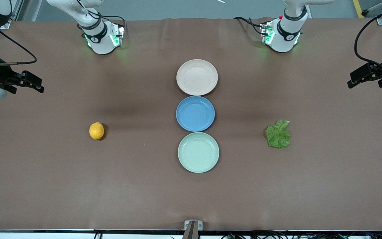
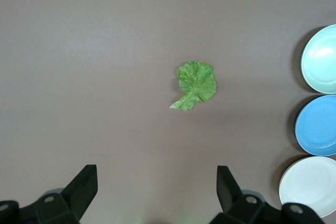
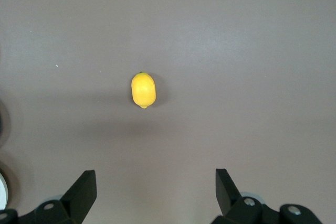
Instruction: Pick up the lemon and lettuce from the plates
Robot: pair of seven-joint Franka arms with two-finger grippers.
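Front camera high, facing the arm bases at 12 o'clock; whole table [image 1: 45, 186] covered. Wrist cameras look straight down from height; left shares the lettuce [image 2: 195, 85] with front; right shares the lemon [image 3: 143, 89].

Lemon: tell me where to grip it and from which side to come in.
Grip the lemon across its narrow middle, coming straight down from above. It lies alone on the bare table, so nothing blocks a top approach, and its oval shape is slimmest across the waist. The right end effector, open, hangs high at the right arm's end of the table.

Brown table [image 1: 78, 186], grey floor [image 1: 177, 8] past edge.
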